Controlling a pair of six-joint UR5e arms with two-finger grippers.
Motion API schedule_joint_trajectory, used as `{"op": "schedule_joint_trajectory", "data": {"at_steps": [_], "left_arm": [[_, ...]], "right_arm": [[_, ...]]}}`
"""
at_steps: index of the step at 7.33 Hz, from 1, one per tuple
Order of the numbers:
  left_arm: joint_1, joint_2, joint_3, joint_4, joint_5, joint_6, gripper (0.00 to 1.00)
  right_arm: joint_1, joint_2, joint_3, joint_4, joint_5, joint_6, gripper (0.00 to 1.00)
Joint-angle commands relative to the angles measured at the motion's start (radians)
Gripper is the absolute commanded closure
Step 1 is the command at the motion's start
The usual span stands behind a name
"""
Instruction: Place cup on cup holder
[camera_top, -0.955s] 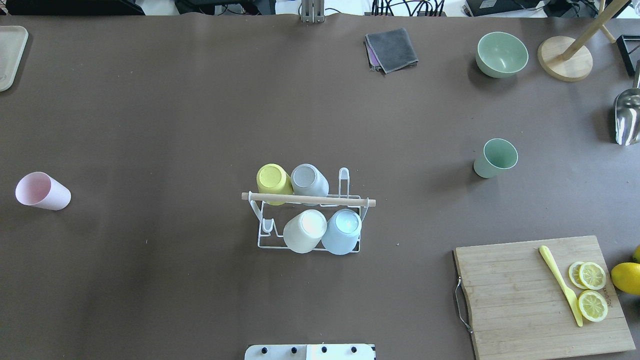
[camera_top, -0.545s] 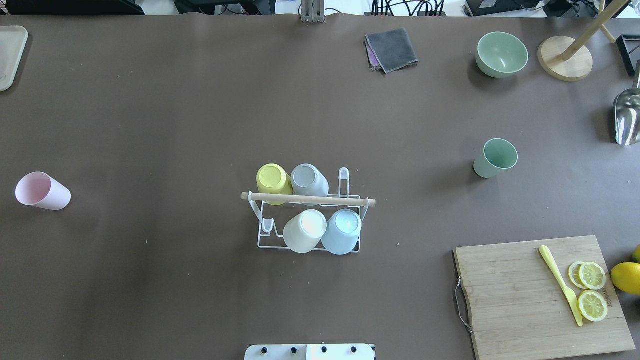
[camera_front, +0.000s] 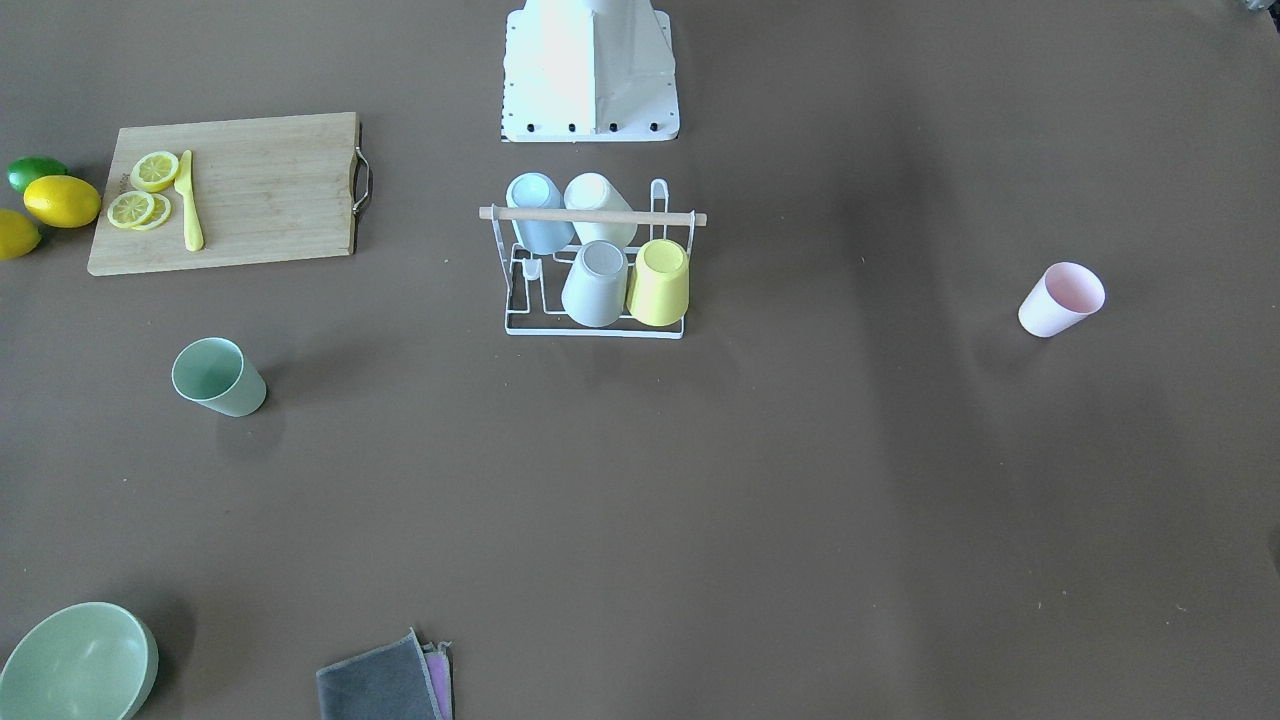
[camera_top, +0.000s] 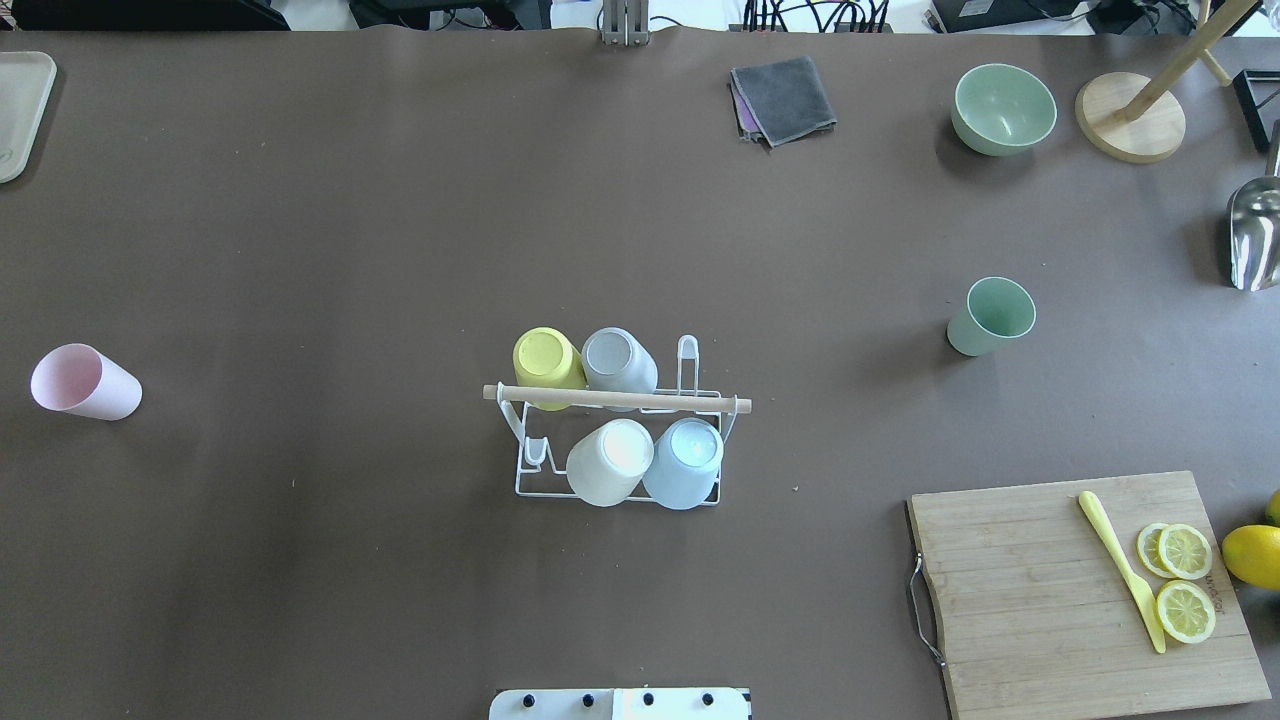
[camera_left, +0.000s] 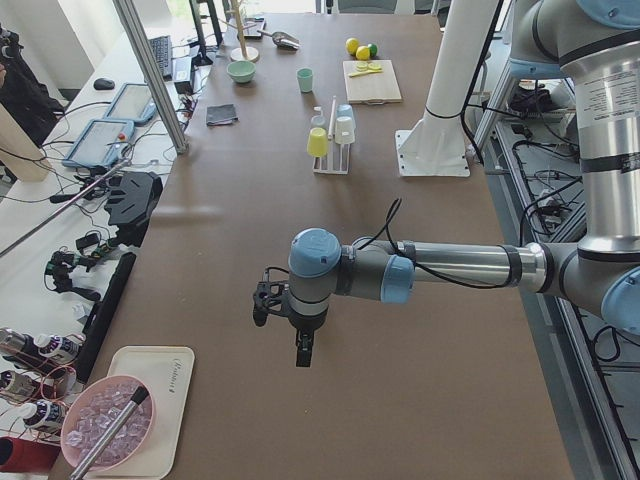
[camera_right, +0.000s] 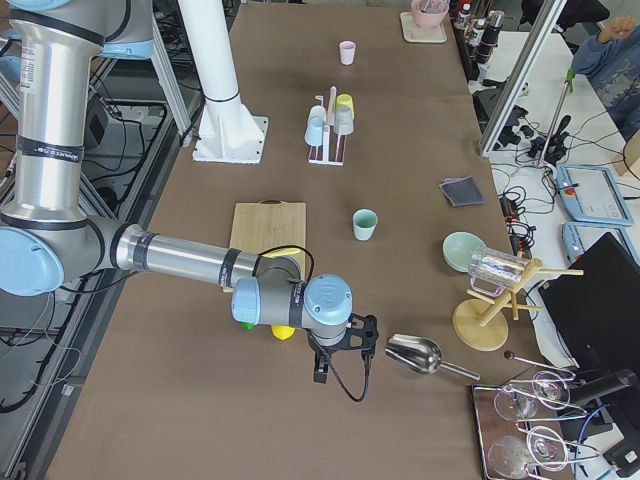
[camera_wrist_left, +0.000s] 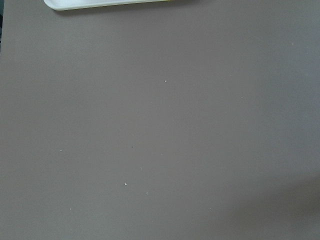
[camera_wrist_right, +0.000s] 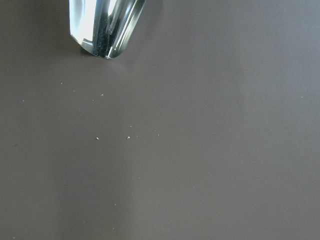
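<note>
While both arms hang out at the table's ends, nothing of the task is in hand yet.

Left gripper (camera_left: 302, 352): points down over bare table (camera_wrist_left: 160, 125), with a white tray (camera_wrist_left: 110, 4) at the edge of its wrist view. It shows only from the side, so I cannot tell how wide its jaws stand.

Right gripper (camera_right: 321, 370): low over the table, a metal scoop (camera_wrist_right: 105, 25) just beside it. Jaw width can't be read here either. Every cup is accounted for elsewhere, so neither gripper carries one.

Holder (camera_top: 720, 403): mid-table, straight out from my base (camera_top: 620, 703), well apart from both grippers. Four cups (camera_top: 610, 475) sit inverted on it.
- Near-row free prong (camera_top: 535, 452): at the end toward my left gripper.
- Far-row free prong (camera_top: 687, 350): at the end toward my right gripper.

Loose cups:
- Pink cup (camera_top: 85, 382): upright, mouth up, on the left gripper's side of the holder, well apart from it.
- Green cup (camera_top: 990, 315): upright, on the right gripper's side.

Judgement: the step is the approach, not begun. The next move is to choose one cup; pink for the left arm looks natural. It calls for travelling to the cup, taking its wall near the rim and lifting. Then turn it mouth-down and lower it over the free prong on that side, without knocking the cups beside it.
</note>
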Motion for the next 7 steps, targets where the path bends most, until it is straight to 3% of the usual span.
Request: {"op": "schedule_joint_trajectory", "data": {"at_steps": [1, 5, 7], "left_arm": [[0.000, 0.002, 0.000, 0.002, 0.000, 0.000, 0.02], [0.000, 0.002, 0.001, 0.006, -0.008, 0.000, 0.02], [0.000, 0.002, 0.003, 0.009, -0.008, 0.000, 0.02]], "right_arm": [[0.000, 0.001, -0.003, 0.016, -0.001, 0.001, 0.00], [0.000, 0.004, -0.006, 0.051, -0.001, -0.001, 0.00], [0.000, 0.004, -0.062, 0.053, 0.001, -0.001, 0.00]]}}
